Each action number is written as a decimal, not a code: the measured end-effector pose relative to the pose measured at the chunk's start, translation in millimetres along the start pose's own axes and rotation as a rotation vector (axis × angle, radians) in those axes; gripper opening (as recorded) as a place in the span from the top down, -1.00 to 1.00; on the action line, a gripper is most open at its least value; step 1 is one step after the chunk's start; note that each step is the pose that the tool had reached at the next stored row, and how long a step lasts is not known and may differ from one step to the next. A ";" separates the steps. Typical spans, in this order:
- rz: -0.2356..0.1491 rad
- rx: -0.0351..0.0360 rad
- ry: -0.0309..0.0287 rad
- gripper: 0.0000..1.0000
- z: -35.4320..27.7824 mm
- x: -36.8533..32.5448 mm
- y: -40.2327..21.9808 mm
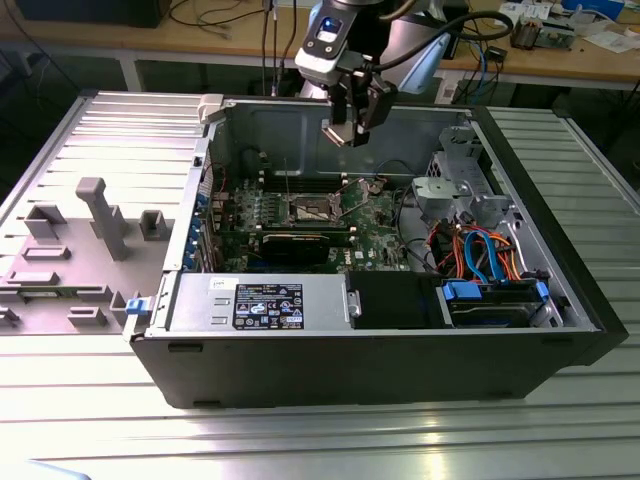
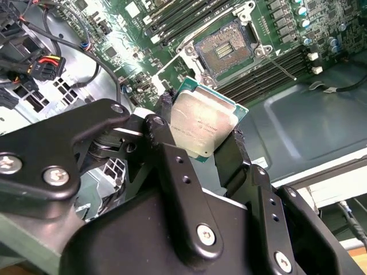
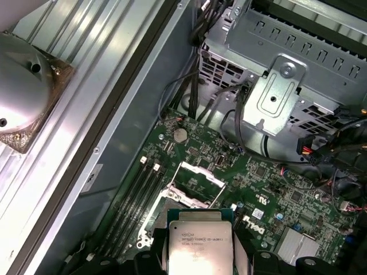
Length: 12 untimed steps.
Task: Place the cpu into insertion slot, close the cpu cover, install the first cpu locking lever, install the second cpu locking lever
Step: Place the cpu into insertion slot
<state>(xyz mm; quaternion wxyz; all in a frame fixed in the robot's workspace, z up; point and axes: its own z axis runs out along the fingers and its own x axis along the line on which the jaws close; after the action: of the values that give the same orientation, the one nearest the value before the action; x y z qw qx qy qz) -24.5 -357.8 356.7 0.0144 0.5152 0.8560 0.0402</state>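
Plainly, the chip (image 2: 203, 123) is being held in the gripper (image 2: 200, 136). Its jaws are being pressed against two opposite edges, closed only as far as the chip's width allows, and the silver top is being left bare. In the exterior view the gripper (image 1: 345, 128) is being shown high over the open computer case (image 1: 400, 370), well above the green board (image 1: 370, 215) and apart from the socket (image 1: 310, 210).

The chip is being judged light, flat and stiff, yet fragile: its underside and the socket's fine contacts are being reckoned easy to damage by any tilt or scrape. The edges are being taken as the right place for a hold, as here, though the smooth sides are being thought slippery under a loose pinch.

As for what is lying where, the socket (image 2: 223, 48) is being seen with its dark centre uncovered and no chip in it. In the first wrist view the cover (image 3: 202, 168) is being seen raised on its hinge, clear of the socket. A thin wire lever (image 2: 280, 65) is being seen swung out beside the socket. Within the case, the board, a grey power supply (image 1: 260, 300), a metal drive cage (image 1: 455, 185) and bundles of coloured cables (image 1: 480, 250) are being housed.
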 end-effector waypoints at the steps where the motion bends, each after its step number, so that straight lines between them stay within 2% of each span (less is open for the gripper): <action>1: 0.005 0.0000 -0.0005 -0.08 0.0 0.0 0.0; 12: 0.025 0.0003 -0.0025 -0.08 0.3 -0.1 0.2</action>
<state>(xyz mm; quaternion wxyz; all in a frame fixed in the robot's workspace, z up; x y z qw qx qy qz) -24.2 -357.8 356.4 0.0149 0.5259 0.8495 0.0396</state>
